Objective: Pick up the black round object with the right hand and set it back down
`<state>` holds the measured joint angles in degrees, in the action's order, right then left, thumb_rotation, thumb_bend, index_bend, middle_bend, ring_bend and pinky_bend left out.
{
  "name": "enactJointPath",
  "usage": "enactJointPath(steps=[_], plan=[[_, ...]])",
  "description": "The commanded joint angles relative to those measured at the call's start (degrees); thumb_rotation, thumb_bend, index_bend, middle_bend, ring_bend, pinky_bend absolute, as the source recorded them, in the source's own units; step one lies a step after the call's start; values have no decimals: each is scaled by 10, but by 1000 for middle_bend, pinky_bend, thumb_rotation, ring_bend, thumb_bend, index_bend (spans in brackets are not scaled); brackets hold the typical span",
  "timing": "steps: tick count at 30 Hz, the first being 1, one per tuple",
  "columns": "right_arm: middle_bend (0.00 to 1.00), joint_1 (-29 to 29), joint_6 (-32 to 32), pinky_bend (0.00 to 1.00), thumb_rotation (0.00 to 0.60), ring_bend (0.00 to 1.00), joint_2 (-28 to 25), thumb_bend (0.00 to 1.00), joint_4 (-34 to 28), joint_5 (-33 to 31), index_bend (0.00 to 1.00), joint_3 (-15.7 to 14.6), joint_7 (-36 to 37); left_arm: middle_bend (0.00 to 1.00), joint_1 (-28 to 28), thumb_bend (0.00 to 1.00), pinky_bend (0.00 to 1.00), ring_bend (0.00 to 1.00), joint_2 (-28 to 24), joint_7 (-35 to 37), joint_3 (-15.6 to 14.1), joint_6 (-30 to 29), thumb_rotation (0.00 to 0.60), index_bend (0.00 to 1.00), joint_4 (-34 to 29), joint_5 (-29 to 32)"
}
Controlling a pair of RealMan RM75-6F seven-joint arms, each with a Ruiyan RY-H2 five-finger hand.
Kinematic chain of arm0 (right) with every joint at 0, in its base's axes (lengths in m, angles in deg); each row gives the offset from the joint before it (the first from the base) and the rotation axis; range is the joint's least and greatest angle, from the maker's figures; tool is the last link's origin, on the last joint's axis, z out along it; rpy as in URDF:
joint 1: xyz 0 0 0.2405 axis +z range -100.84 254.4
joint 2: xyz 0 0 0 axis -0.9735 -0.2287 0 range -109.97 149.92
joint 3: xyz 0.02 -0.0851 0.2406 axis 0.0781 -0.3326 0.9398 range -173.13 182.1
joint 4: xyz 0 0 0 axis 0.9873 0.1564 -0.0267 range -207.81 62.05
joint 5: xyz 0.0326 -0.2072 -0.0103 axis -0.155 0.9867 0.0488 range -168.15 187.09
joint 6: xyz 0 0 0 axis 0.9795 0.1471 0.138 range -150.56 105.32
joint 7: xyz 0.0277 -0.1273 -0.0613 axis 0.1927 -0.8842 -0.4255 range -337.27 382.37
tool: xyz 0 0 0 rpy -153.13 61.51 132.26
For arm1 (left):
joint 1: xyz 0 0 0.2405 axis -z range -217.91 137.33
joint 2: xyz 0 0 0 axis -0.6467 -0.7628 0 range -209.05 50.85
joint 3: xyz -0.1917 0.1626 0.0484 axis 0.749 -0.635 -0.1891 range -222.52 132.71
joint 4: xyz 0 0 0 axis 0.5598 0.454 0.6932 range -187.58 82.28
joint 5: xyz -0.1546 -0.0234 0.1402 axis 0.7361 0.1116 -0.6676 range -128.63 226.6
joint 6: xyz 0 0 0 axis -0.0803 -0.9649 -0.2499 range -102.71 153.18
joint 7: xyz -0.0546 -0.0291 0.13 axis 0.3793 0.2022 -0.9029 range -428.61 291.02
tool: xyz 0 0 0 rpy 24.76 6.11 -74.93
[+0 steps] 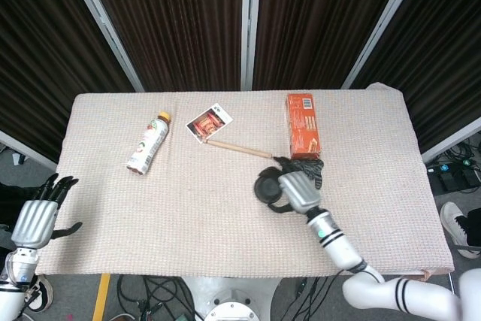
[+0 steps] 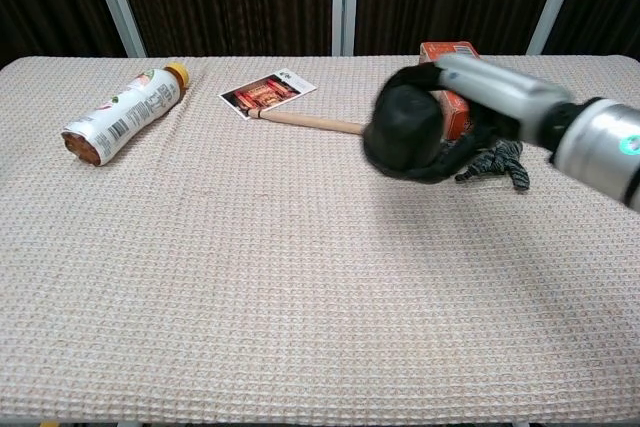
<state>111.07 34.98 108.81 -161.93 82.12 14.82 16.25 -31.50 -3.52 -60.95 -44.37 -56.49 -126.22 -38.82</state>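
One black round object [image 2: 403,132], held clear of the worktop [image 2: 300,277] right of centre by the right hand [image 1: 295,192] with fingers [image 2: 452,159] wrapped around its rim, looks rigid, light and matte, so gripping the edge should hold.

cloth-covered table [image 1: 113,223], bottle [image 1: 147,143], card [image 1: 210,123], stick [image 1: 234,147], orange box [image 1: 302,125], glove [image 2: 492,161]

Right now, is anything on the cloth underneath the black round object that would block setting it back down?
Nothing visible does. The right robot hand holds the black round object above bare woven cloth. Closest are the dark knitted glove and the thin wooden stick, both beside it rather than beneath.
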Motion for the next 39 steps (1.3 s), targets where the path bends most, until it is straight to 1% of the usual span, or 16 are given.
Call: enactJointPath(steps=[1, 3, 5, 8, 10, 14, 17, 19, 21, 24, 26, 29, 32, 34, 37, 39], plan=[[422, -89, 47, 0, 600, 25, -105, 203, 34, -43, 343, -24, 52, 119, 2, 123, 180, 0, 6, 2, 0, 1, 600, 144, 4, -2], [422, -97, 42, 0, 600, 25, -117, 203, 40, -44, 342, -27, 75, 119, 3, 123, 179, 0, 8, 2, 0, 2, 600, 144, 7, -2], [422, -88, 29, 0, 600, 25, -110, 202, 37, -25, 342, -30, 83, 119, 4, 123, 180, 0, 10, 1, -1, 4, 600, 144, 8, -3], [422, -53, 10, 0, 600, 25, -75, 202, 22, 15, 342, -28, 67, 119, 2, 123, 180, 0, 8, -1, -1, -2, 600, 144, 6, -4], [422, -30, 9, 0, 600, 25, -48, 202, 3, 37, 342, -17, 55, 119, -1, 123, 180, 0, 4, -2, 0, -7, 600, 144, 2, -2], [422, -7, 38, 0, 600, 25, -42, 202, -51, 80, 343, 4, 19, 119, -6, 123, 180, 0, -5, -7, 2, -12, 600, 144, -5, 2], [422, -16, 80, 0, 600, 25, -64, 201, -101, 107, 343, 13, -1, 119, -6, 123, 179, 0, -5, -6, 2, -10, 600, 144, -5, 5], [423, -26, 106, 0, 600, 25, -74, 201, -115, 119, 343, 12, -5, 119, -5, 123, 180, 0, -2, -5, 2, -9, 600, 144, -4, 3], [423, -35, 110, 0, 600, 25, -69, 200, -99, 112, 343, 1, -7, 119, -4, 124, 180, 0, 2, -5, 1, -6, 600, 144, -1, 3], [423, -21, 21, 0, 600, 25, -40, 197, -31, 31, 343, -21, -17, 119, -3, 123, 180, 0, 3, -3, -1, -2, 600, 144, 3, 1], [423, -3, -48, 0, 600, 25, -8, 199, 39, -33, 343, -30, -31, 119, -3, 123, 180, 0, 3, 0, -1, -4, 600, 144, 3, -1], [423, 6, -87, 0, 600, 25, 24, 203, 89, -73, 343, -33, -30, 119, -5, 124, 180, 0, 2, 2, -1, -7, 600, 144, 6, -1], [422, 3, -54, 0, 600, 25, 11, 203, 59, -42, 343, -22, -15, 119, -5, 124, 180, 0, 2, 1, -1, -5, 600, 144, 6, 2], [422, -3, -22, 0, 600, 25, -14, 202, 9, -9, 344, -12, 3, 119, -4, 123, 180, 0, 2, 0, -1, -4, 600, 144, 5, 1], [422, -22, 55, 0, 600, 25, -66, 200, -81, 68, 346, 0, 26, 119, -1, 123, 180, 0, 5, -5, -1, -5, 600, 144, 3, -4], [422, -35, 98, 0, 600, 25, -88, 198, -115, 108, 347, 0, 35, 119, 1, 123, 179, 0, 5, -9, -2, -3, 600, 144, 2, -6]])
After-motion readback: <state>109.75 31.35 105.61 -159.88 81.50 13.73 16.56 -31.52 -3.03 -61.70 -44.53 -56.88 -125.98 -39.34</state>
